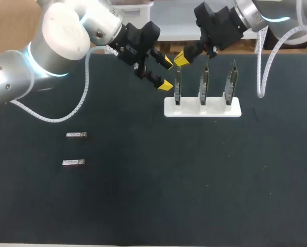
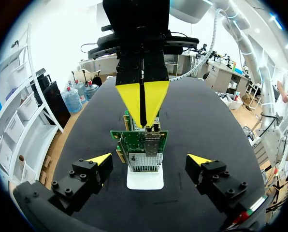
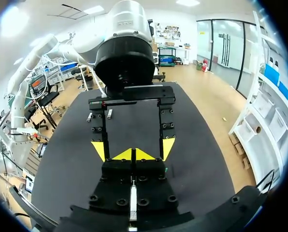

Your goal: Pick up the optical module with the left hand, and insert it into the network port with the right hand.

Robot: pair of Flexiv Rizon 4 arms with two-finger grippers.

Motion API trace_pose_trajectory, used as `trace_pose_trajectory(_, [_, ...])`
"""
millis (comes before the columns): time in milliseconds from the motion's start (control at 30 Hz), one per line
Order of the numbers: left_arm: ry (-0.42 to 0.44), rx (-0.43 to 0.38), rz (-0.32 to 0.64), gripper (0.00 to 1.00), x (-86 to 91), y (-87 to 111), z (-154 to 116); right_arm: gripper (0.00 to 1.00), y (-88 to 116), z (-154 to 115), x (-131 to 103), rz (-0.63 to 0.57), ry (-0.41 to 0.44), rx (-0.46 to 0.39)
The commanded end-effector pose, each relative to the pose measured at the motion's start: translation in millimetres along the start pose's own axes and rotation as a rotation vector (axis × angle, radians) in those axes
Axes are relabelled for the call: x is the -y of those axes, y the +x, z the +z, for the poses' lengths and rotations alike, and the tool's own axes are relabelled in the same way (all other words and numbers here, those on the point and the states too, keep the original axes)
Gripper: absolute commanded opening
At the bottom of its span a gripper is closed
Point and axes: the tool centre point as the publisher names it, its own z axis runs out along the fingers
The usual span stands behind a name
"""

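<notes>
Two silver optical modules (image 1: 76,135) (image 1: 73,162) lie on the dark mat at the left, far from both grippers. A white stand (image 1: 202,107) holds three upright network cards. My right gripper (image 1: 182,58) hangs shut right over the top of the leftmost card (image 1: 178,85). In the left wrist view its joined yellow tips (image 2: 141,104) point down onto that card's metal port (image 2: 152,134). My left gripper (image 1: 166,73) is open beside the same card with nothing between its fingers, and the card (image 2: 144,145) stands just ahead of it (image 2: 150,162).
The other two cards (image 1: 204,82) (image 1: 230,82) stand to the right on the stand. In the right wrist view my own shut gripper (image 3: 133,154) hides the card, and the left arm's open fingers (image 3: 99,140) frame it from behind.
</notes>
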Motion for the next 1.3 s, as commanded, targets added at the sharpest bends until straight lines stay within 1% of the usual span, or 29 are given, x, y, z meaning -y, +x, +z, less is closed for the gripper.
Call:
trace_pose_trajectory(33, [0.005,-0.005,-0.001,1.0,-2.2,-0.9,0.1,0.0,2.1,2.1,3.0,0.002,-0.006,-0.006])
trace_pose_trajectory(967, [0.005,-0.005,-0.001,1.0,-2.2,-0.9,0.1,0.0,15.5,10.6,-2.6,0.019,-0.006,-0.046])
trace_pose_trajectory(1133, [0.005,-0.005,-0.001,1.0,-2.2,-0.9,0.1,0.0,15.2,10.1,-3.3,0.02,-0.004,-0.043])
trace_pose_trajectory(1300, [0.005,-0.005,-0.001,1.0,-2.2,-0.9,0.1,0.0,9.5,4.8,-4.7,0.02,0.001,-0.027])
